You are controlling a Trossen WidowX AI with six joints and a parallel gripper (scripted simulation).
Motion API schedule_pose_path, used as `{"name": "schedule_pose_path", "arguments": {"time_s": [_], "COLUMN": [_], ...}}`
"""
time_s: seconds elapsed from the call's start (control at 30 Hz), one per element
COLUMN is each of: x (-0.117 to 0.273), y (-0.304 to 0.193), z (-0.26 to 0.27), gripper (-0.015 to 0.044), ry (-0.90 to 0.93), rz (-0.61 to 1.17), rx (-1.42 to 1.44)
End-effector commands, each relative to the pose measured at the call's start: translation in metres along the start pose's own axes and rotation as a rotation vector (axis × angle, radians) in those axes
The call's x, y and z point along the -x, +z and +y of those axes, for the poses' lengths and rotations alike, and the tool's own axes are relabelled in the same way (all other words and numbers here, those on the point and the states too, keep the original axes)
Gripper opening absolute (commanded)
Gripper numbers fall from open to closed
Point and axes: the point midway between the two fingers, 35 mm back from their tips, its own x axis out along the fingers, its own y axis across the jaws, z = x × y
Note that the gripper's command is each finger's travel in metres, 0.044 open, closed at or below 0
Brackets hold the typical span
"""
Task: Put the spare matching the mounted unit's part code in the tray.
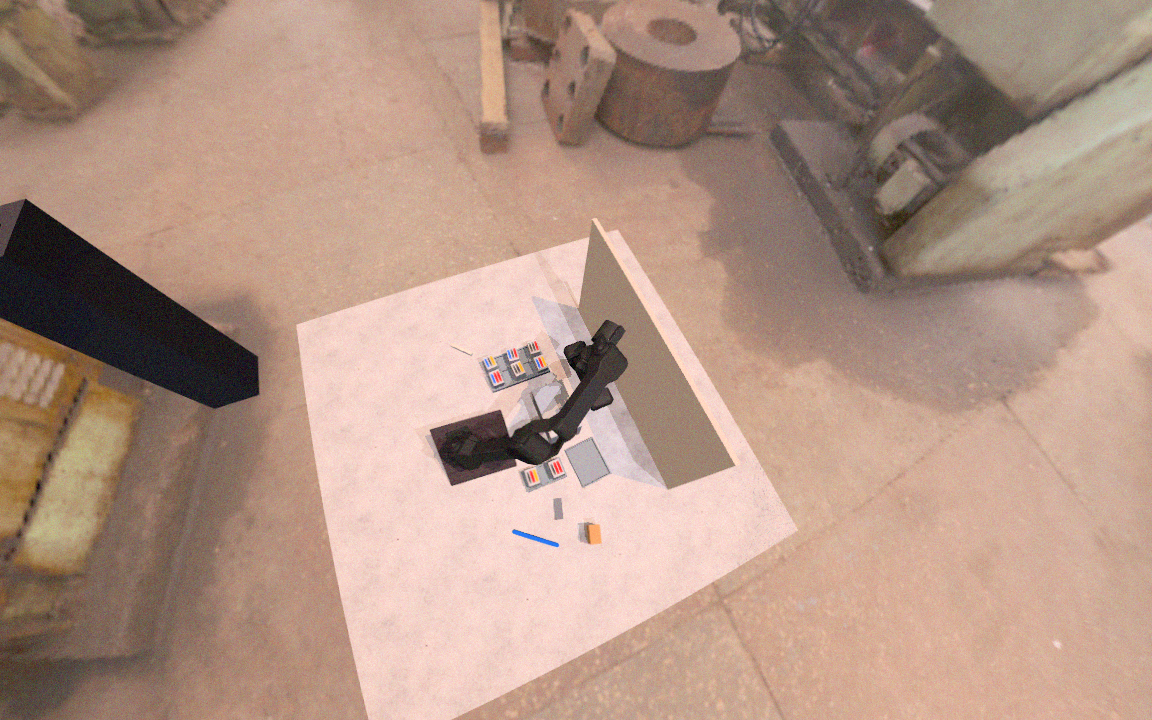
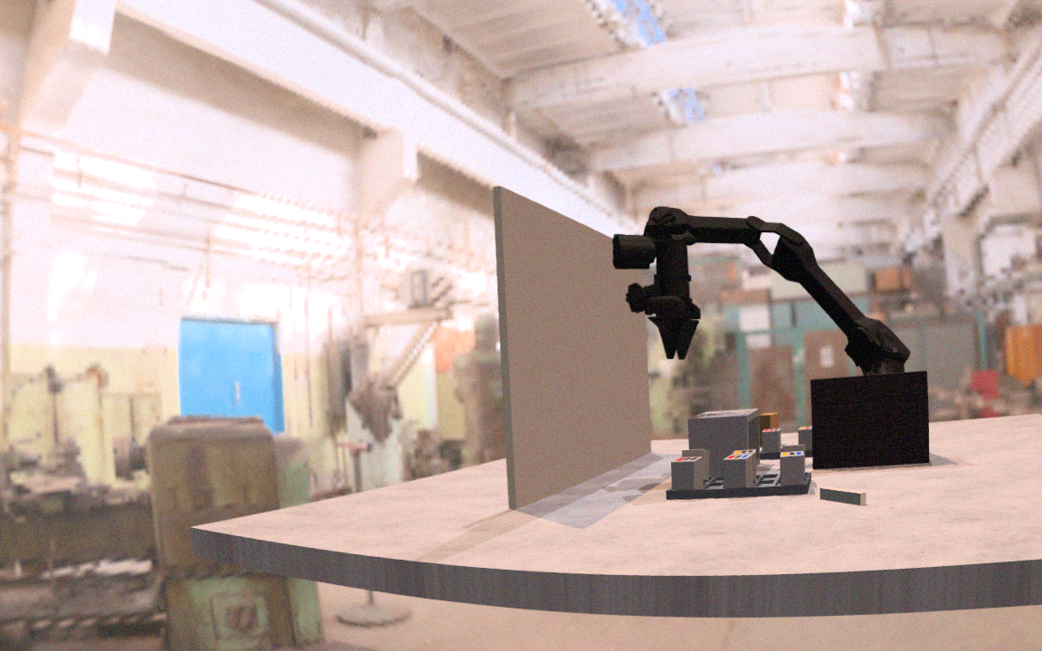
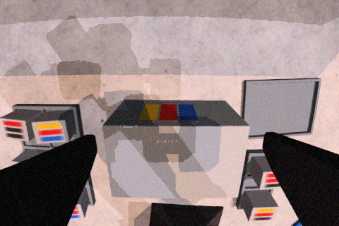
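Observation:
My gripper (image 2: 676, 354) (image 3: 181, 142) is open and empty, pointing down high above the mounted unit (image 2: 721, 441) (image 3: 229, 169). The unit's back, its dark face toward the panel, shows a code (image 3: 168, 112) of yellow, red and blue bars, left to right, in the wrist view. One spare (image 3: 50, 132) in the larger rack (image 2: 739, 492) (image 3: 80, 123) shows yellow, red, blue from top to bottom. Beside it a spare (image 3: 14, 128) shows red above dark bars. The smaller rack holds a spare (image 3: 271, 178) with red bars and one (image 3: 264, 213) with yellow and red. The tray (image 1: 587, 461) (image 3: 280, 107) is empty.
A tall panel (image 1: 652, 385) (image 2: 573, 348) stands behind the unit. An orange block (image 1: 593, 533), a blue rod (image 1: 535, 538) and a small grey piece (image 1: 558, 508) lie beyond the smaller rack. A thin strip (image 1: 461, 348) (image 2: 842, 495) lies beside the larger rack.

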Motion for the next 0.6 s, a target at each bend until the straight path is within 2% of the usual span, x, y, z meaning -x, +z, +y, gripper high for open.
{"name": "schedule_pose_path", "arguments": {"time_s": [0.0,0.1,0.27,0.57], "x": [0.000,-0.003,-0.021,-0.047], "y": [0.000,-0.001,-0.016,-0.046], "z": [-0.001,0.010,0.082,0.151], "gripper": [0.0440,0.0440,0.0440,0.0440], "ry": [-0.006,-0.004,0.007,0.014], "rz": [0.001,0.002,0.005,0.013], "rx": [-0.002,0.079,0.669,1.292]}}
